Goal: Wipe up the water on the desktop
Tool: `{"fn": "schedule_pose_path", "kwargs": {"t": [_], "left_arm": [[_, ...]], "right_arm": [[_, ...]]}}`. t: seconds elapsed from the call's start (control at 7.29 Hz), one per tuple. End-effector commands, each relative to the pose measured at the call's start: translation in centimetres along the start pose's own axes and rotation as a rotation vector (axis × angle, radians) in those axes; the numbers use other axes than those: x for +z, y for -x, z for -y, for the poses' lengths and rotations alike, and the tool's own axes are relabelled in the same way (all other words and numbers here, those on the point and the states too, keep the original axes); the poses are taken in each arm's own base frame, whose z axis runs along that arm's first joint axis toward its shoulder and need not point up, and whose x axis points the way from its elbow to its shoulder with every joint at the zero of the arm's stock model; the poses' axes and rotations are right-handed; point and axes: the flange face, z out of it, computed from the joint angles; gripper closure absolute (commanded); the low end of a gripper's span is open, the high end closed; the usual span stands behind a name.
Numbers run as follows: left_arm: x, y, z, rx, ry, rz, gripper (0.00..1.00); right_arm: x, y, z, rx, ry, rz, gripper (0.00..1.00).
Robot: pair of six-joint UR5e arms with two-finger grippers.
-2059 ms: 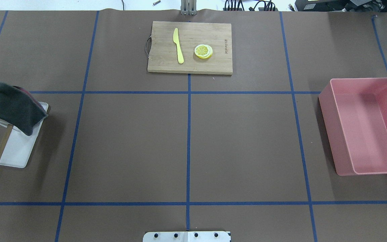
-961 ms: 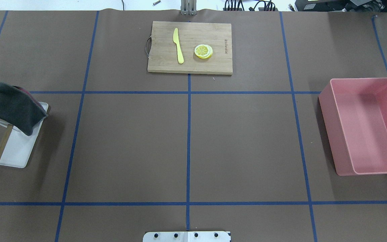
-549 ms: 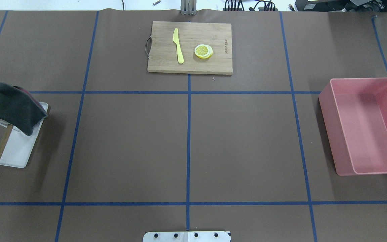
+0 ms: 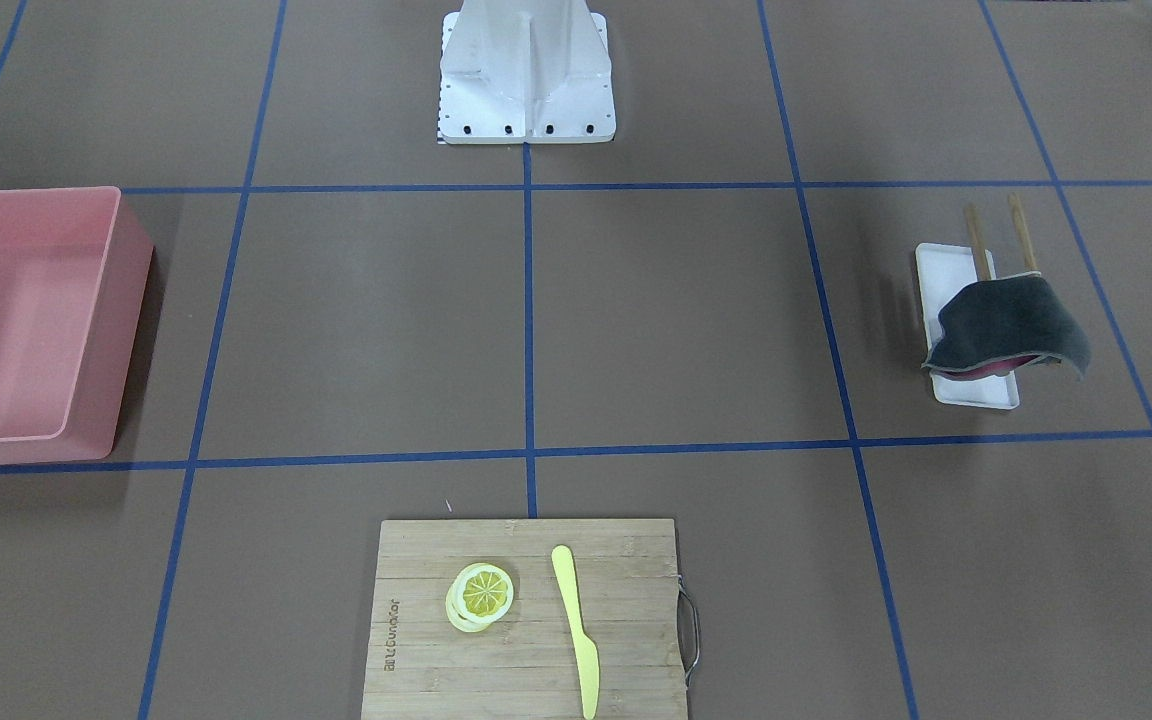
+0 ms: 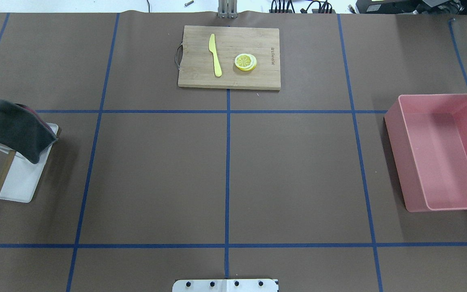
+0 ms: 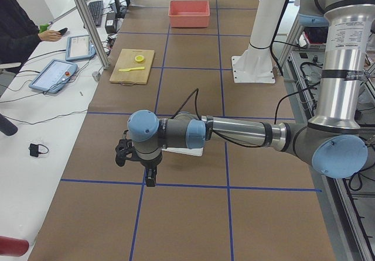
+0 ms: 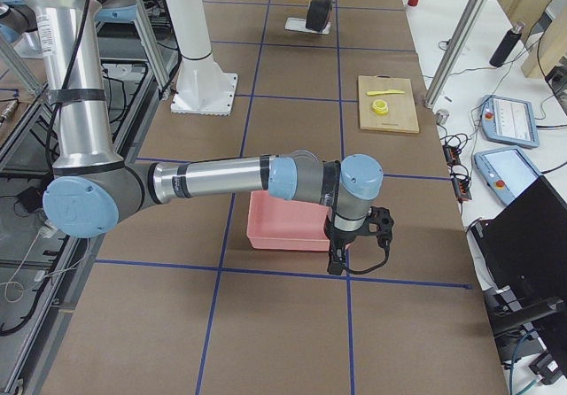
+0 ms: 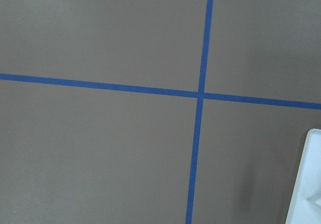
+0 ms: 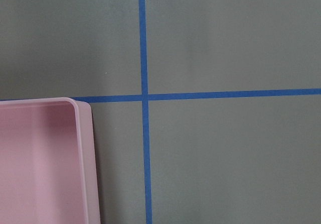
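The desktop is a brown surface with a blue tape grid; I see no water on it in any view. A dark grey cloth hangs over a small wooden rack on a white tray at the left edge. It also shows in the front view. My left gripper shows only in the exterior left view, hanging above the desktop beside the tray; whether it is open or shut I cannot tell. My right gripper shows only in the exterior right view, beside a pink bin; I cannot tell its state either.
The pink bin stands at the right edge, with nothing visible inside. A bamboo cutting board at the far middle holds a yellow knife and lemon slices. The robot's white base plate sits at the near middle.
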Motion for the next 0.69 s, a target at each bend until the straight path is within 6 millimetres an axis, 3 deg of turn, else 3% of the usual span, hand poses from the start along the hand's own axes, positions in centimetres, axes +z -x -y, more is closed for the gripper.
{"fn": "schedule_pose_path", "kwargs": {"t": [0.0,0.27,0.55], "left_arm": [[-1.4,-1.6,0.4,0.036,-0.039,-0.003,0.02],[-4.2,-5.2,2.1,-0.052,-0.09,-0.051,0.02],[-2.1,-9.1,2.9,-0.059,-0.032,-0.128,0.02]], "right_arm": [[-0.3,0.4,0.1,-0.01,-0.01,0.004,0.0],[-1.0,2.2,0.3,-0.061,-0.021,-0.011,0.0],[-0.1,2.6,0.4,-0.052,-0.007,0.003,0.0]]}}
